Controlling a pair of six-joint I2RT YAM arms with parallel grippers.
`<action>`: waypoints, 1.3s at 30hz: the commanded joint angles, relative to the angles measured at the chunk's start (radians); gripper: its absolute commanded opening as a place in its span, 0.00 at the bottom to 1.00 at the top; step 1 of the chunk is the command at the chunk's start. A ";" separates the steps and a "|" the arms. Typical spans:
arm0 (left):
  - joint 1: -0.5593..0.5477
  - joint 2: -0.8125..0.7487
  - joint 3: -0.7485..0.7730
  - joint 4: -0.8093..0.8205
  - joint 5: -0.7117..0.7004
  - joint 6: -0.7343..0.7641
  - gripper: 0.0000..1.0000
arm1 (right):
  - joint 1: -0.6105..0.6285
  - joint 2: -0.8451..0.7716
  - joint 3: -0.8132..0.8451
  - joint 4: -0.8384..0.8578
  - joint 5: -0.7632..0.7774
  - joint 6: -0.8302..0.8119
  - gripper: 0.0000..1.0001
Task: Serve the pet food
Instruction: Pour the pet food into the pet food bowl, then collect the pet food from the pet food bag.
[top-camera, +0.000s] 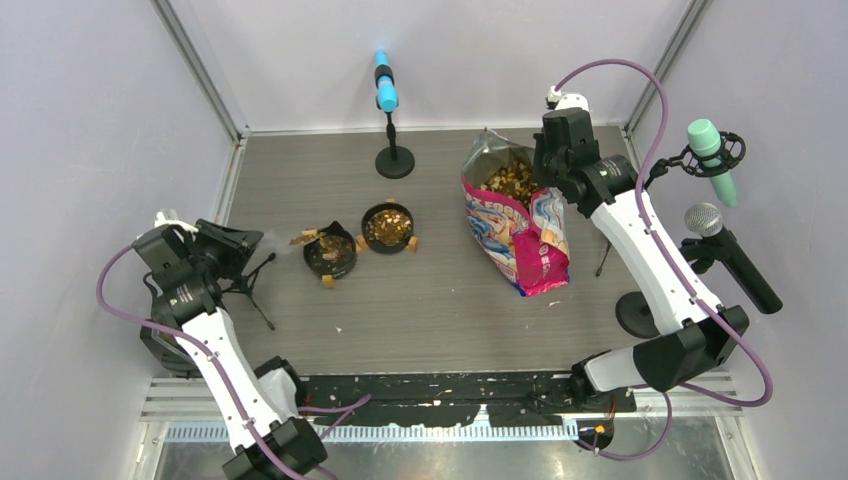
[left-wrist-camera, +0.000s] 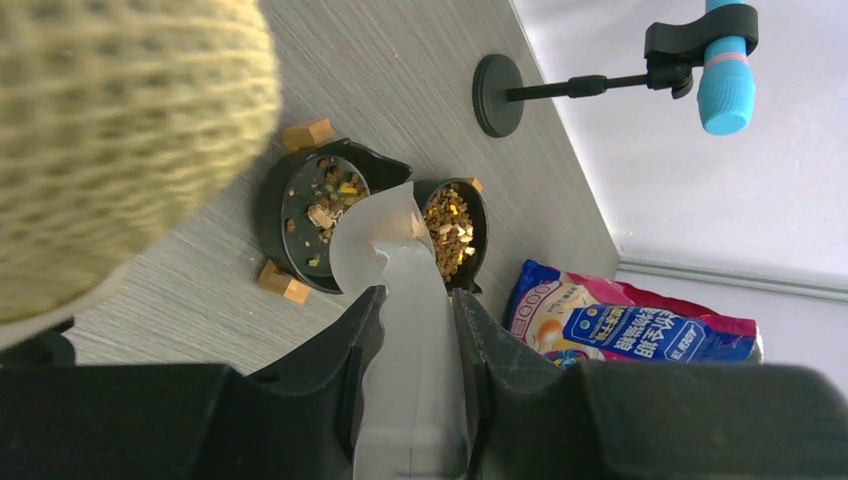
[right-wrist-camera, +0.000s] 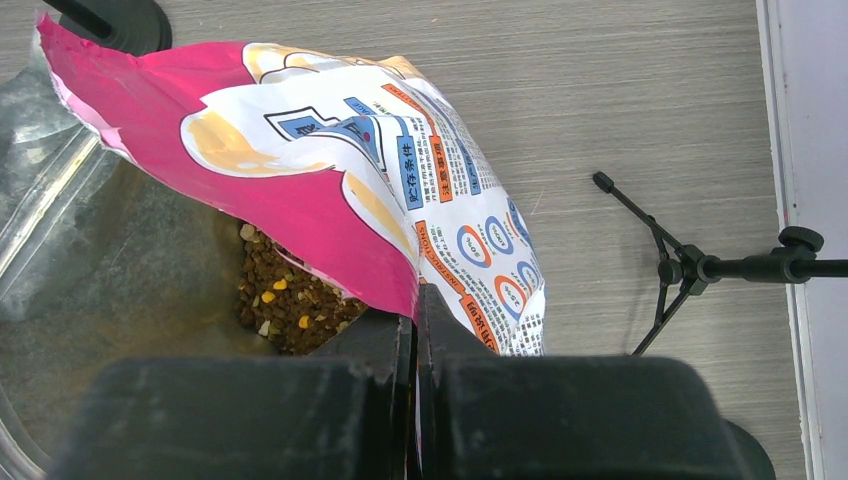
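Observation:
The pet food shows as brown and tan kibble inside the open pink, white and blue bag (top-camera: 520, 225), at its mouth (top-camera: 510, 180) and in the right wrist view (right-wrist-camera: 285, 295). My right gripper (top-camera: 548, 165) is shut on the bag's upper rim (right-wrist-camera: 415, 300). Two black bowls with wooden feet stand mid-table. The right bowl (top-camera: 387, 227) is full of kibble (left-wrist-camera: 450, 228). The left bowl (top-camera: 330, 255) looks tilted and holds a thin scatter of kibble (left-wrist-camera: 325, 205). My left gripper (top-camera: 248, 248) is shut on a translucent white scoop (left-wrist-camera: 405, 290), whose tip is just left of the left bowl.
A blue microphone (top-camera: 385, 92) stands on a round base (top-camera: 394, 162) at the back. A small tripod (top-camera: 255, 290) is by the left arm. A green microphone (top-camera: 712, 155) and a grey one (top-camera: 722, 248) stand at right. A yellow foam windscreen (left-wrist-camera: 120, 130) fills the left wrist view's corner.

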 joint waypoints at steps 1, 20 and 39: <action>-0.058 0.002 0.073 0.000 -0.065 0.039 0.00 | -0.004 -0.048 -0.012 -0.022 0.012 0.006 0.05; -0.322 0.070 0.144 -0.008 -0.340 0.071 0.00 | -0.012 -0.052 -0.018 -0.018 0.016 0.003 0.05; -0.341 0.090 0.339 0.044 -0.152 -0.094 0.00 | -0.013 -0.048 0.001 0.000 -0.027 -0.012 0.05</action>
